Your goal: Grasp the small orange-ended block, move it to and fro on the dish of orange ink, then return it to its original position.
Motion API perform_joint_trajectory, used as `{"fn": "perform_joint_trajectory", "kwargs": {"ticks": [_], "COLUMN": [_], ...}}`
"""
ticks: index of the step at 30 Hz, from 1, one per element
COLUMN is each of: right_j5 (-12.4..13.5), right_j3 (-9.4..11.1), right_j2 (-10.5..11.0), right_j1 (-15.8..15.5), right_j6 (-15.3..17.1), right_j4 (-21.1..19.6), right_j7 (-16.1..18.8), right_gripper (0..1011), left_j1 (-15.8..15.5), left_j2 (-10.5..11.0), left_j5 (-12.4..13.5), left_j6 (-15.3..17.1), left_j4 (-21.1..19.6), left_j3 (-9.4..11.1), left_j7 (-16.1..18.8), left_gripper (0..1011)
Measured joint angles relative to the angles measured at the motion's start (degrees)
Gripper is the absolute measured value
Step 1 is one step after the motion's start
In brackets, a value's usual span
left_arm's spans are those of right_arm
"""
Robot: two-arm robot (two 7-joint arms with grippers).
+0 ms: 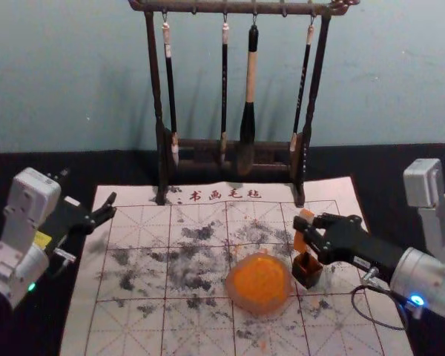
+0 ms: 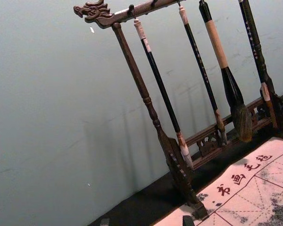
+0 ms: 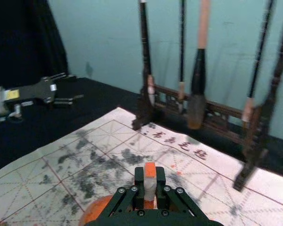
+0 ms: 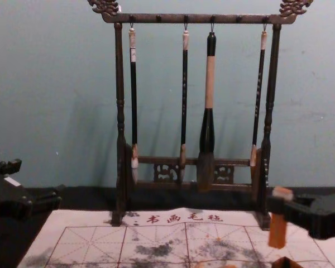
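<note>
Though small, box (image 1: 307, 271) near right gripper (image 1: 305, 231).

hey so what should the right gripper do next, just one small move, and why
Probably ease the right gripper leftward toward the dish of orange ink, assuming the orange-ended block isn't inked yet, which I can't tell. It holds the block raised clear of the small open box, to the dish's right.
</note>
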Motion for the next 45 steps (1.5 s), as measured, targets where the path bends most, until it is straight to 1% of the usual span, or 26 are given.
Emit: {"fn": "perform_joint_trajectory", "kwargs": {"ticks": [1, 4, 7, 9, 11, 13, 14, 16, 20, 26, 36, 45], "right_j5": [-0.7, -1.8, -3.7, -4.0, -5.2, -5.8, -5.8, -6.5, -7.2, -8.0, -9.6, -10.0], "right_j3": [-0.6, -1.6, -3.3, -3.6, -4.9, -5.7, -5.7, -6.7, -7.7, -8.7, -10.5, -10.6], "right_j2": [-0.1, -0.4, -1.0, -1.1, -1.6, -1.9, -1.9, -2.3, -2.7, -3.6, -5.7, -7.0], "right_j1": [0.4, 0.9, 1.7, 1.8, 2.4, 2.9, 2.9, 3.4, 4.0, 5.0, 8.2, 9.9], "right_j6": [-0.4, -1.1, -2.2, -2.4, -3.0, -3.3, -3.3, -3.6, -3.6, -3.6, -3.2, -2.8], "right_j4": [0.2, 0.6, 1.4, 1.7, 2.5, 3.3, 3.3, 4.1, 5.0, 6.5, 10.5, 13.1], "right_j7": [0.5, 1.2, 2.5, 2.7, 3.9, 4.8, 4.8, 5.8, 6.6, 7.2, 8.1, 7.9], "right_gripper": [86, 86, 86, 86, 86, 86, 86, 86, 86, 86, 86, 86], "left_j1": [0.0, 0.0, 0.0, 0.0, 0.0, 0.0, 0.0, 0.0, 0.0, 0.0, 0.0, 0.0], "left_j2": [0.0, 0.0, 0.0, 0.0, 0.0, 0.0, 0.0, 0.0, 0.0, 0.0, 0.0, 0.0], "left_j5": [0.0, 0.0, 0.0, 0.0, 0.0, 0.0, 0.0, 0.0, 0.0, 0.0, 0.0, 0.0], "left_j6": [0.0, 0.0, 0.0, 0.0, 0.0, 0.0, 0.0, 0.0, 0.0, 0.0, 0.0, 0.0], "left_j4": [0.0, 0.0, 0.0, 0.0, 0.0, 0.0, 0.0, 0.0, 0.0, 0.0, 0.0, 0.0], "left_j3": [0.0, 0.0, 0.0, 0.0, 0.0, 0.0, 0.0, 0.0, 0.0, 0.0, 0.0, 0.0], "left_j7": [0.0, 0.0, 0.0, 0.0, 0.0, 0.0, 0.0, 0.0, 0.0, 0.0, 0.0, 0.0], "left_gripper": [1001, 1001, 1001, 1001, 1001, 1001, 1001, 1001, 1001, 1001, 1001, 1001]}}
